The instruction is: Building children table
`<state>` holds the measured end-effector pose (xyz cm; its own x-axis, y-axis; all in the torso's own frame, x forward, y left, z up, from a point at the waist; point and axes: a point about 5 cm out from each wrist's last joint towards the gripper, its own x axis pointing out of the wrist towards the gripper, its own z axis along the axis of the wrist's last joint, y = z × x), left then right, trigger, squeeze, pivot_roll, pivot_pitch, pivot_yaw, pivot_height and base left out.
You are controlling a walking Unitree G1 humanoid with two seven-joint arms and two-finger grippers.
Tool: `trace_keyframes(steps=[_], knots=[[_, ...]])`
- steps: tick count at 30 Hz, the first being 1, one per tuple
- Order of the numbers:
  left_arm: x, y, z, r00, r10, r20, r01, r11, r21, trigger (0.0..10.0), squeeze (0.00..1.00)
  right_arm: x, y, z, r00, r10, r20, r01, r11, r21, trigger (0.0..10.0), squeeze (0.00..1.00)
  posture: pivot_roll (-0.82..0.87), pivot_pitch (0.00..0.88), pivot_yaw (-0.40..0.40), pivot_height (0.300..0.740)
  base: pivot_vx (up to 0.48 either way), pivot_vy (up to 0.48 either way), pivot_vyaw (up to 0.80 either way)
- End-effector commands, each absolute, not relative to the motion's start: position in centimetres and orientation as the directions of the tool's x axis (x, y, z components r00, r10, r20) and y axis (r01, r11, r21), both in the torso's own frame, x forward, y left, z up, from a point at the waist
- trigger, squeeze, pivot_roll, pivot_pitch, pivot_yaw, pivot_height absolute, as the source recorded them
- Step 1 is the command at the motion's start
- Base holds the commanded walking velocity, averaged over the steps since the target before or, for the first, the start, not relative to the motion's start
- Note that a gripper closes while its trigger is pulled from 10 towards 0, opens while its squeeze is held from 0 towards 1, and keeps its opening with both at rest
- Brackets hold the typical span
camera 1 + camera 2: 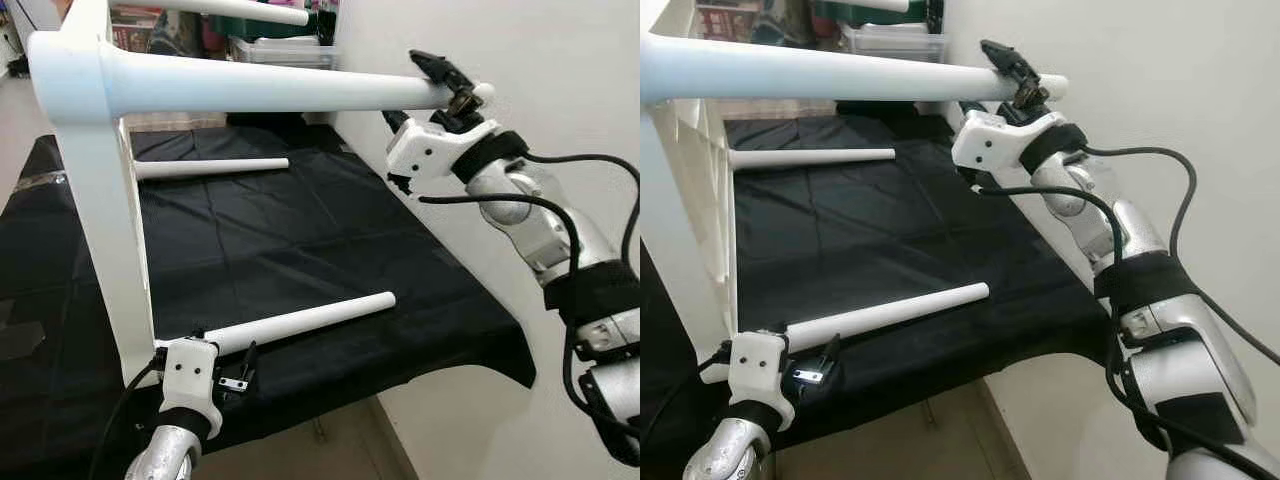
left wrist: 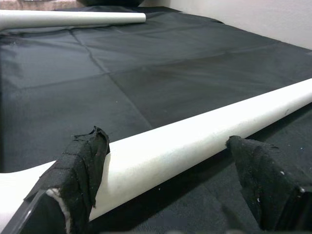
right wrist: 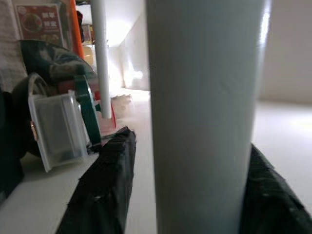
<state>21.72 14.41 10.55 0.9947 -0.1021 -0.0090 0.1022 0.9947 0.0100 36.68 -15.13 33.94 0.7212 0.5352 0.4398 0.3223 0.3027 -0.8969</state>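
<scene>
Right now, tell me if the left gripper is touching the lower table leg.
Touching. In the left wrist view, the left gripper straddles the lower table leg, and one finger presses against its side; the other finger's contact is unclear.

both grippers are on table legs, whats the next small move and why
Probably tip the white table upright onto its legs. It lies on its side on the black cloth; the right gripper straddles the upper leg near its tip, and the left gripper straddles the lower leg, not clearly clamped.

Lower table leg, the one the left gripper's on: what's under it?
Under the lower table leg lies the black cloth, creased, covering the work surface. The left gripper straddles the leg near its base. What the cloth hides underneath cannot be seen.
</scene>
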Motion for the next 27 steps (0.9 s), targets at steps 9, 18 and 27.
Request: trace_keyframes(steps=[9, 18, 27], knots=[[21.6, 14.2, 10.4, 0.994, -0.108, -0.014, 0.109, 0.994, 0.023, 10.0, 0.0, 37.5, -15.5, 34.0, 0.76, 0.524, 0.383, 0.283, 0.264, -0.922, 0.0, 0.0, 0.09, 0.0, -0.14, 0.74, 0.0, 0.0, 0.0], [21.7, 14.4, 10.4, 0.994, -0.104, -0.011, 0.104, 0.994, 0.026, 10.0, 0.0, 38.5, -16.7, 35.3, 0.811, 0.44, 0.385, 0.177, 0.443, -0.879, 0.0, 0.0, 0.09, 0.0, -0.137, 0.74, 0.0, 0.0, 0.0], [21.8, 14.3, 10.5, 0.994, -0.106, -0.009, 0.106, 0.994, 0.025, 10.0, 0.0, 39.9, -16.9, 36.4, 0.874, 0.338, 0.349, 0.031, 0.678, -0.735, 0.0, 0.0, 0.09, 0.0, -0.138, 0.74, 0.0, 0.0, 0.0]])
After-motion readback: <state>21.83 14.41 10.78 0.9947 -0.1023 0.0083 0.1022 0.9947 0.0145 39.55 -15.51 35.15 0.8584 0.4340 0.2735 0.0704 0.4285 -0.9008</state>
